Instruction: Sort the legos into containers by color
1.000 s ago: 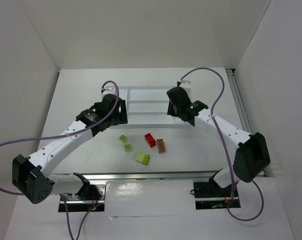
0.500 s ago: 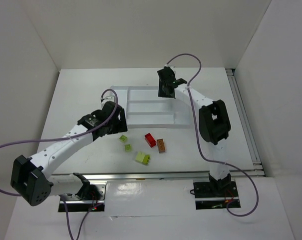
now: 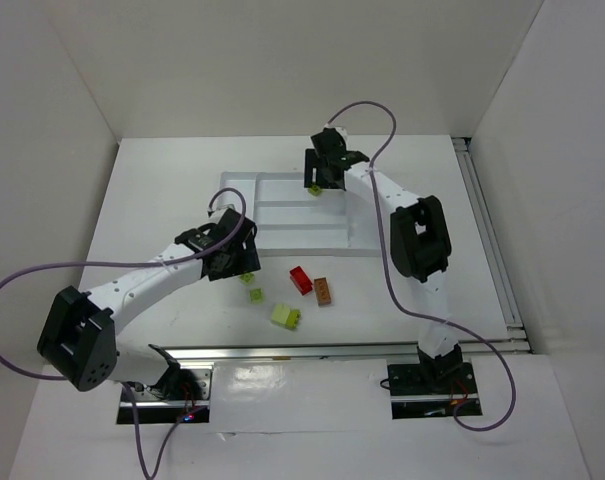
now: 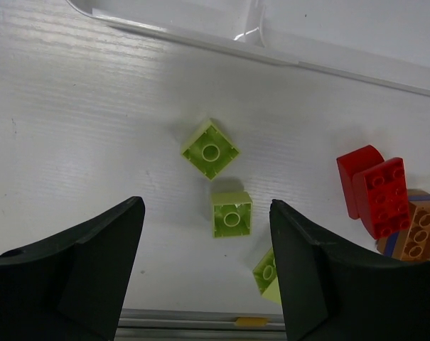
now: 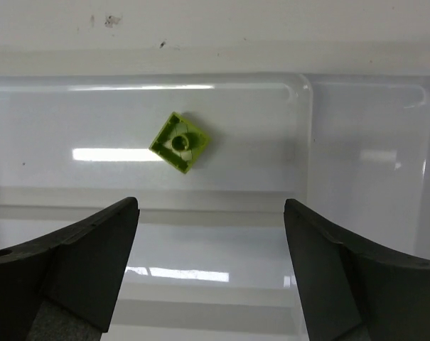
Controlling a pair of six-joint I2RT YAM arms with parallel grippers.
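Note:
A lime lego (image 5: 179, 142) lies loose in the far compartment of the white tray (image 5: 357, 163). My right gripper (image 5: 210, 206) hangs open above it with nothing between its fingers. From above, that lego (image 3: 313, 189) sits just below the right gripper (image 3: 317, 176). My left gripper (image 4: 205, 224) is open over two small lime legos (image 4: 210, 150) (image 4: 232, 214) on the table. A pale yellow-green lego (image 4: 268, 273), a red one (image 4: 378, 193) and a brown-orange one (image 4: 414, 231) lie to its right. From above, the left gripper (image 3: 238, 262) sits just in front of the tray (image 3: 292, 236).
A metal rail (image 3: 312, 352) runs along the table's near edge, close in front of the loose legos. White walls enclose the table on the left, back and right. The tray's near compartments hold nothing that I can see.
The right gripper has opened and let the lime lego drop into the tray's far compartment. The left gripper has slid toward the loose lime legos.

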